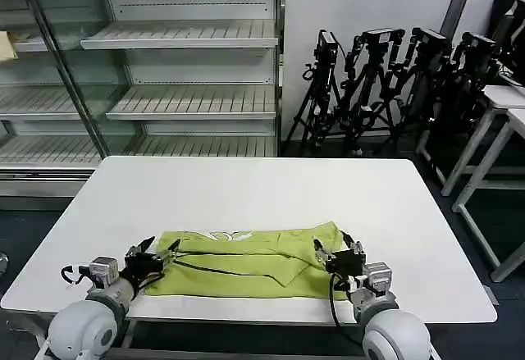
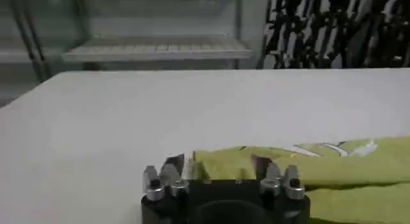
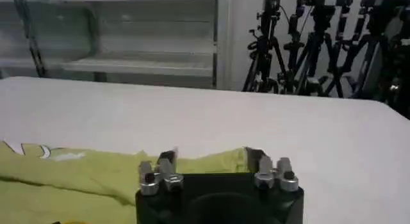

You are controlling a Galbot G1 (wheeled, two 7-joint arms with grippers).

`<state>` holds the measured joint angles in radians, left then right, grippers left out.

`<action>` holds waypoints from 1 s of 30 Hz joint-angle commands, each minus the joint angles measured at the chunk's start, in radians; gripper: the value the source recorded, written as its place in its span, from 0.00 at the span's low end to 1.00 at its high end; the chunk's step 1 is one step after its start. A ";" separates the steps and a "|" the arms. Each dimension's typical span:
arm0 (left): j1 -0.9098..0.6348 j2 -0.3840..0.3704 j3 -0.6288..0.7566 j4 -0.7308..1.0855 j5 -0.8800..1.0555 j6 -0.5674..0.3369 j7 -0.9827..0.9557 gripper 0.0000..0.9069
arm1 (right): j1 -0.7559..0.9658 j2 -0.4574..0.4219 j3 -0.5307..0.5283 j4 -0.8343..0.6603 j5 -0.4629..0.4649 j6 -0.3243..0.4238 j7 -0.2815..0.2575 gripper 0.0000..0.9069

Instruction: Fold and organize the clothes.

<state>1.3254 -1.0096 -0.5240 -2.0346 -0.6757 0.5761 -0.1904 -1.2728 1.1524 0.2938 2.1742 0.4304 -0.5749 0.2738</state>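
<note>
White tabletop under the work, near edge closest to the robot. On it, toward that near edge: lime shirt, folded into a long low band lying across the tabletop, small white mark at its far edge near the middle, dark thin line running across its upper layer. At the shirt's left end, left gripper, low over the tabletop, fingers spread, cloth edge lying between them in the left wrist view; contact with the cloth not clear. At the shirt's right end, right gripper, also low, fingers likewise spread, with the shirt's corner lying between them in the right wrist view; whether touching, cannot tell. Both arms reaching in from the near edge, roughly level with one another, one at each end of the band. Beyond the shirt, bare tabletop out to the far edge. Farther off on the left, metal shelving with slatted shelves behind a glass door. On the right, against a pale wall, a cluster of black tripods. At the far right edge, white side tables.
</note>
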 commanded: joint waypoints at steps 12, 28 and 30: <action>0.035 -0.073 0.049 0.005 -0.104 -0.010 -0.141 0.02 | -0.036 0.005 0.027 0.026 -0.015 0.008 -0.002 1.00; 0.020 -0.051 0.006 0.039 0.031 -0.030 -0.057 0.01 | -0.042 0.008 0.017 0.023 -0.046 0.015 -0.005 1.00; 0.008 0.003 -0.040 0.050 0.042 -0.025 -0.036 0.01 | -0.041 0.004 0.020 0.021 -0.046 0.016 -0.005 1.00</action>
<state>1.3501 -1.0752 -0.4944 -2.0083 -0.7091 0.5549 -0.2732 -1.3126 1.1583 0.3105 2.1957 0.3902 -0.5604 0.2690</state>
